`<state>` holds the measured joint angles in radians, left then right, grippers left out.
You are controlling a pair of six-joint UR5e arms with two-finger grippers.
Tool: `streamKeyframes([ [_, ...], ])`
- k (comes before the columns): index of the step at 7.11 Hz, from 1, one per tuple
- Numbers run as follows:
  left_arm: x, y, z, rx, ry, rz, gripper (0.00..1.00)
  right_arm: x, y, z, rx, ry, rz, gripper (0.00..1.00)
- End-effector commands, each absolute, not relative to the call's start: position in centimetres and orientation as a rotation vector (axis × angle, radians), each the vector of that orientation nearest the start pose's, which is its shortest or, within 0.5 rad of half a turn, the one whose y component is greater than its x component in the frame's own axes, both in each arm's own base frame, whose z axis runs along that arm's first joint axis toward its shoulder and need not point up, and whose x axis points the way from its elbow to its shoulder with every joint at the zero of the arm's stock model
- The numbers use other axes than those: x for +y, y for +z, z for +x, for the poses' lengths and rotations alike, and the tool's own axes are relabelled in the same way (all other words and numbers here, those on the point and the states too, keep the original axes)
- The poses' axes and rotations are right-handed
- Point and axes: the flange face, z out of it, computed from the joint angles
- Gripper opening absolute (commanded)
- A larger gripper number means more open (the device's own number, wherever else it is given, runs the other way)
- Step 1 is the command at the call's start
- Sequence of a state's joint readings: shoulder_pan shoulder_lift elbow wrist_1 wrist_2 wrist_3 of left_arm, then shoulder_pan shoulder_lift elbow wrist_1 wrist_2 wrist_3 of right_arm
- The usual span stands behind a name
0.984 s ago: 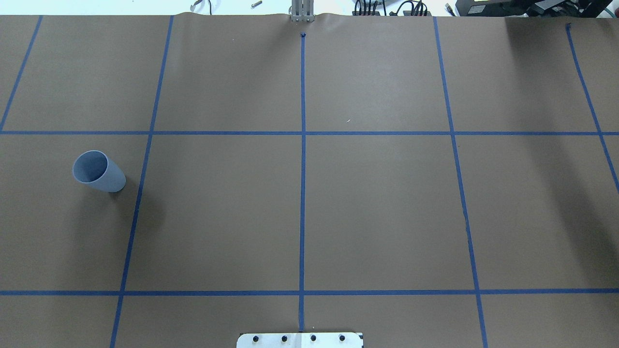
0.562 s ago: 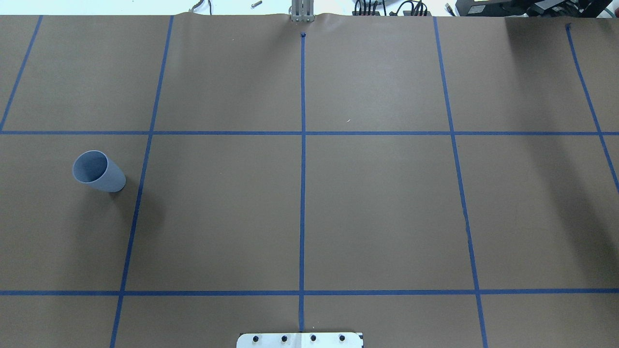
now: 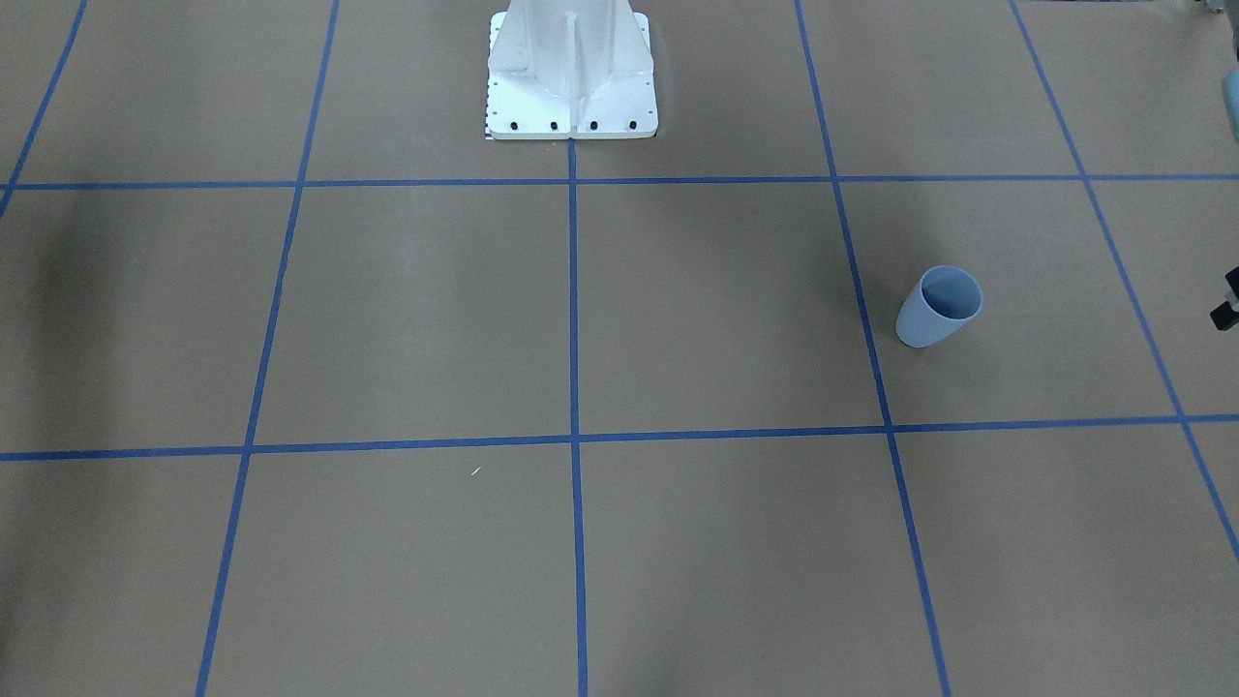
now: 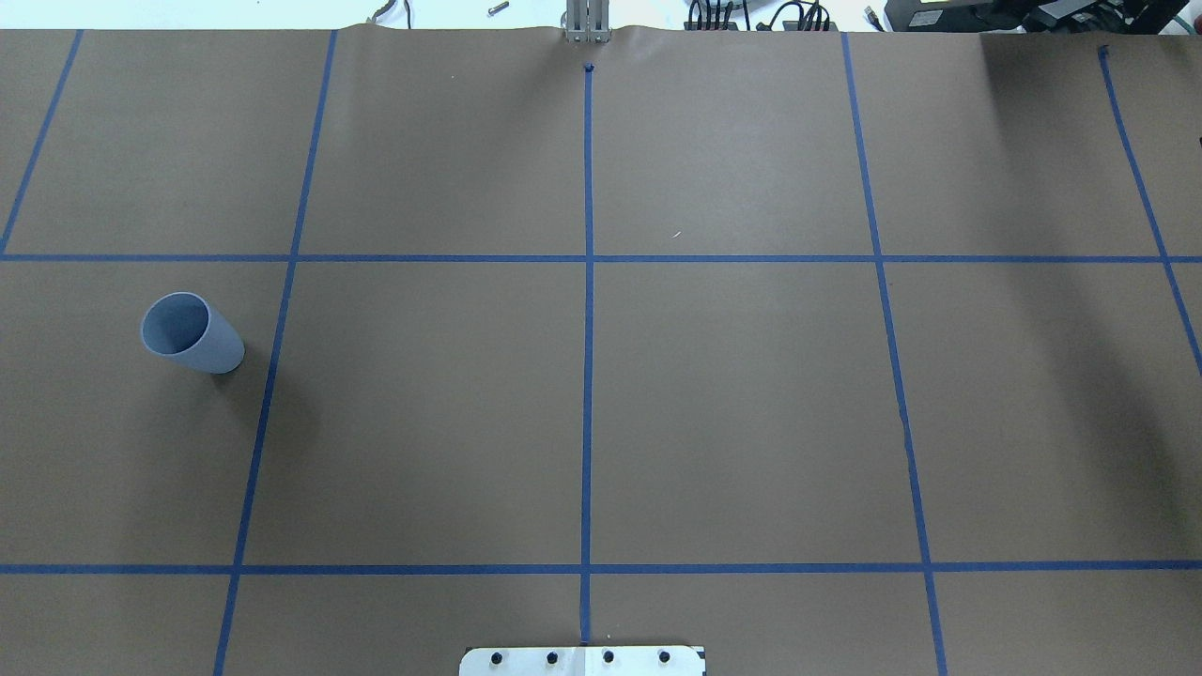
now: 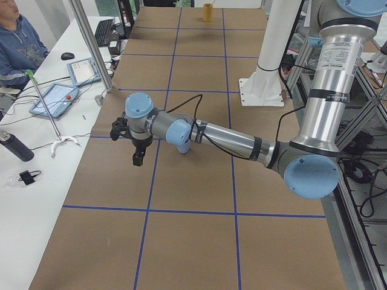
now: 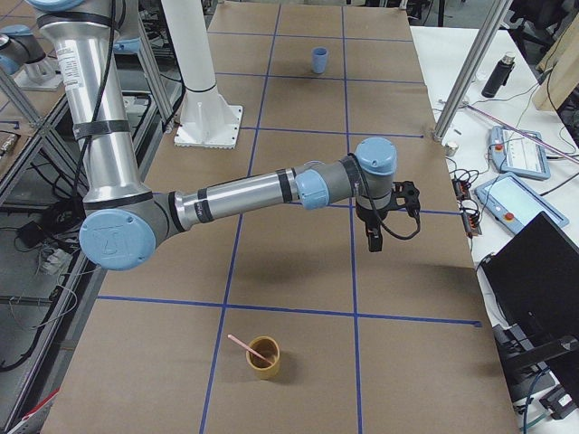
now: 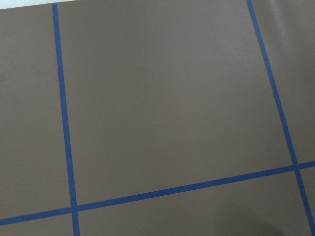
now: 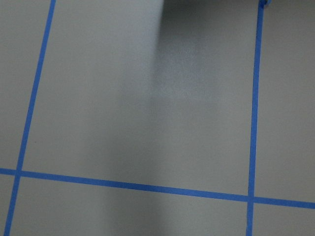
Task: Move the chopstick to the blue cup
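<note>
A table (image 4: 732, 404) papered brown and taped by blue lines (image 4: 588, 376) into squares runs beside a white desk (image 5: 36, 205). Over it hang the left gripper (image 5: 138, 158) and right gripper (image 6: 374, 240); their jaws stand fully open. The blue cup (image 4: 191, 333) stands on the robot's left; the chopstick (image 6: 240, 344) leans in a tan cup (image 6: 263, 355) at the right end.

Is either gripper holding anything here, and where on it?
Nothing, apparently: the chopstick sits in the tan cup, apart from the left gripper and right gripper.
</note>
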<state>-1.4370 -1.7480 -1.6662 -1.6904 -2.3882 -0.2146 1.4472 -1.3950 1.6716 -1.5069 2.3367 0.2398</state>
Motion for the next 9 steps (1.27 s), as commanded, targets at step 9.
streamKeyframes([
  [9,-51.8,48.3,13.0,0.856,0.102,0.098,0.98,-50.3,50.5,-0.4,-0.818,-0.031,0.171,1.00],
])
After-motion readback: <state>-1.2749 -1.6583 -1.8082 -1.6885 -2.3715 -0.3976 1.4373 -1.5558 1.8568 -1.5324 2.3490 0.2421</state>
